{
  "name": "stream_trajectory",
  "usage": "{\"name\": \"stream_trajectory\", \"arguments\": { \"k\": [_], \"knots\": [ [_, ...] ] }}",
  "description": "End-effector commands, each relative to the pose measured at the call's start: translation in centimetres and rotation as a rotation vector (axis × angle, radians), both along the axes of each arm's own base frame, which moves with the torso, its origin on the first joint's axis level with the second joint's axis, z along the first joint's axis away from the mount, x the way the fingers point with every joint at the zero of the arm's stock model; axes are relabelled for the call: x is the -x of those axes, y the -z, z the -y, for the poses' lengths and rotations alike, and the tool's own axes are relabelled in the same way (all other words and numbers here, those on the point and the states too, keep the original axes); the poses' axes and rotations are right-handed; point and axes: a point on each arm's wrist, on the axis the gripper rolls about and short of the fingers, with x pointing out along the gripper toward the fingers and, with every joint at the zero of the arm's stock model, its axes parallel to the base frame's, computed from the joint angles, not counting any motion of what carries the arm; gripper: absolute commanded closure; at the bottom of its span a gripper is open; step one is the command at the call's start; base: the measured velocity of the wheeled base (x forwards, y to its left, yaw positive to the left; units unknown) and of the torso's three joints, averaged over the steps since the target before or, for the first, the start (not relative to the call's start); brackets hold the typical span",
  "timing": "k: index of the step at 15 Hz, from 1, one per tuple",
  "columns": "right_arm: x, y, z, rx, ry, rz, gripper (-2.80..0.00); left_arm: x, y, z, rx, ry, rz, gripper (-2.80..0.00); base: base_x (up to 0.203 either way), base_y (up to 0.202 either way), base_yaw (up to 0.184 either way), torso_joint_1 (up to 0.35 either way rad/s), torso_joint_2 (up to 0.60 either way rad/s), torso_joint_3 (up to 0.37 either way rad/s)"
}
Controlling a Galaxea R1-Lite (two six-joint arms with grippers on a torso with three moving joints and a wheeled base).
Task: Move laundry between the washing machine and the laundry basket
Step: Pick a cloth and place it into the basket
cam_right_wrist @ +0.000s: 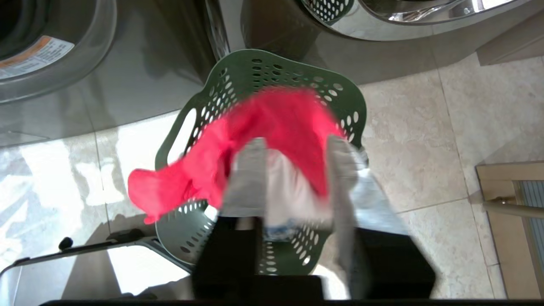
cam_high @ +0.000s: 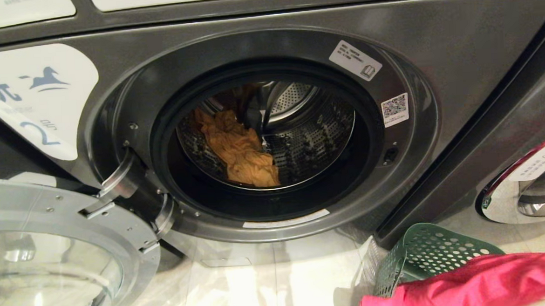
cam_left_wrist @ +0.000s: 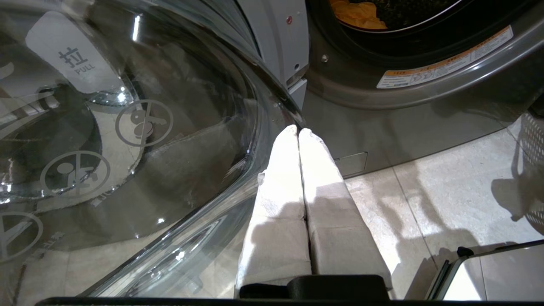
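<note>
So the red garment (cam_right_wrist: 276,127) is right at the tips of the right gripper (cam_right_wrist: 293,170), draped across and past the fingers (cam_right_wrist: 248,178), hanging over the green laundry basket (cam_right_wrist: 340,91) straight below. The fingers stand apart with a clear gap between them, and the cloth looks blurred, so my read is it's being let go, not clamped. Something white (cam_right_wrist: 289,191) shows between the fingers too; can't say if it's another garment in the basket or not.

To do this drop well, I'd keep the fingers over the middle of the basket and spread them fully. One tail of the cloth trails out beyond the basket's handle side, so it could end up slung over the rim or on the floor. Lift straight up only once the cloth is free, since it may snag on a fingertip.

Further out, an orange-yellow garment (cam_high: 239,150) lies in the drum of the washing machine (cam_high: 435,56), door (cam_high: 49,258) swung wide. The left gripper (cam_left_wrist: 298,132) sits parked beside that glass door, fingers pressed together, holding nothing.
</note>
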Motion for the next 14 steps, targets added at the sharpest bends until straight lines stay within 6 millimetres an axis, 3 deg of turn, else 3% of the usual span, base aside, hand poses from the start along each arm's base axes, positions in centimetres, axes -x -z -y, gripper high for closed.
{"name": "stream_trajectory", "arguments": {
  "k": [1,7,13,14],
  "knots": [
    [-0.7,0.2,-0.4,0.016,0.002,-0.033,-2.8,0.0,0.0,0.0,-0.001,0.0,-0.001,0.0,0.0,0.0,0.0,0.0,0.0,0.0],
    [-0.8,-0.6,-0.6,-0.006,-0.045,-0.006,-2.8,0.0,0.0,0.0,-0.001,0.0,-0.001,0.0,0.0,0.0,0.0,0.0,0.0,0.0],
    [1.3,-3.1,-0.3,0.072,-0.523,0.111,-2.8,0.0,0.0,0.0,-0.001,0.0,-0.001,0.0,0.0,0.0,0.0,0.0,0.0,0.0],
    [1.5,-3.1,-0.2,0.08,-0.565,0.124,0.0,0.0,0.0,0.0,-0.001,0.0,0.0,0.0,0.0,0.0,0.0,0.0,0.0,0.0]
  ]
}}
